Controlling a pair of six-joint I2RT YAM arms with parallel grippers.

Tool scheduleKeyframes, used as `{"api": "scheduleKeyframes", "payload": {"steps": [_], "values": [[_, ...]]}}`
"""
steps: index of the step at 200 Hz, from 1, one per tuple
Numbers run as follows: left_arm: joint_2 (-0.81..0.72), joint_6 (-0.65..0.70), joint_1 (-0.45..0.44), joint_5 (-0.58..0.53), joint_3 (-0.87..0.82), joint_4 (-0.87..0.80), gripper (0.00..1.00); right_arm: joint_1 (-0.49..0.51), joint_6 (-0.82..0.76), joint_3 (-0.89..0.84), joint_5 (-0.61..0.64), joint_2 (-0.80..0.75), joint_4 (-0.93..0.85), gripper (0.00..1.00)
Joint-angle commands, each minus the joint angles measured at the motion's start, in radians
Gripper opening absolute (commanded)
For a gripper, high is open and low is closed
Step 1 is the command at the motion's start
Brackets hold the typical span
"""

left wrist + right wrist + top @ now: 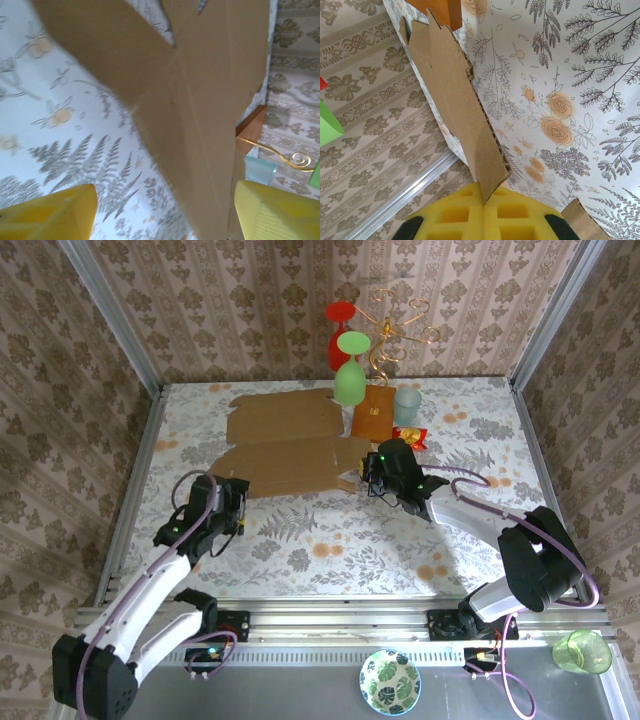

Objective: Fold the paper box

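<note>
The paper box (pixel 285 440) lies unfolded on the floral table, a large brown cardboard sheet with creased panels and flaps. My right gripper (pixel 375 475) is at its near right corner. In the right wrist view its yellow pads (pixel 455 215) are shut on the corner of a corrugated flap (pixel 455 100) that rises away from them. My left gripper (pixel 232 502) sits at the sheet's near left end. In the left wrist view its yellow fingers (pixel 55 210) stand wide apart and open, with a raised cardboard panel (pixel 200 100) reaching down between them, touching neither.
A gold wire rack on an orange wooden base (pixel 374 412) stands just behind the box's right end, holding a red glass (pixel 340 335) and a green glass (pixel 350 375). Beside it are a pale blue cup (pixel 407 403) and a red-yellow packet (pixel 410 436). Patterned walls enclose the table.
</note>
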Motion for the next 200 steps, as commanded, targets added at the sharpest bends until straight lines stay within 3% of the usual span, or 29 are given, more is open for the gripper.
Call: {"api": "scheduleKeyframes", "payload": {"steps": [1,28,40,49,53,62,82,94,108,132,163,183,200], "values": [[0.048,-0.037,-0.005,-0.055,-0.012,0.206,0.67,0.007,0.022,0.022,-0.003,-0.003,-0.034,0.00],[0.092,-0.031,-0.007,-0.102,-0.035,0.315,0.49,0.007,0.022,0.015,-0.016,-0.010,-0.047,0.00],[0.111,-0.031,-0.006,-0.117,-0.043,0.360,0.30,0.007,0.019,0.011,-0.019,-0.015,-0.057,0.00],[0.120,-0.035,-0.006,-0.126,-0.041,0.369,0.06,0.007,0.012,0.010,-0.017,-0.023,-0.069,0.00],[0.123,-0.035,-0.005,-0.131,-0.037,0.370,0.00,0.007,0.005,0.009,-0.016,-0.027,-0.074,0.00],[0.124,-0.032,-0.006,-0.140,-0.026,0.365,0.00,0.005,-0.016,0.010,-0.012,-0.038,-0.090,0.03],[0.104,0.003,-0.006,-0.169,0.020,0.319,0.00,-0.008,-0.128,0.019,-0.011,-0.077,-0.108,0.30],[0.087,0.028,-0.006,-0.192,0.069,0.265,0.00,-0.020,-0.281,0.066,-0.022,-0.125,-0.179,0.43],[0.073,0.071,-0.007,-0.216,0.133,0.209,0.00,-0.022,-0.494,0.127,-0.028,-0.166,-0.249,0.52],[0.080,0.125,-0.006,-0.239,0.254,0.098,0.00,0.012,-1.015,0.262,-0.064,-0.213,-0.340,0.53],[0.118,0.164,-0.007,-0.251,0.423,-0.083,0.00,0.095,-1.634,0.364,-0.133,-0.257,-0.368,0.47],[0.159,0.188,-0.007,-0.255,0.527,-0.172,0.00,0.112,-1.872,0.394,-0.168,-0.251,-0.366,0.42],[0.189,0.202,-0.008,-0.255,0.599,-0.211,0.00,0.104,-1.862,0.463,-0.152,-0.210,-0.395,0.41]]}}
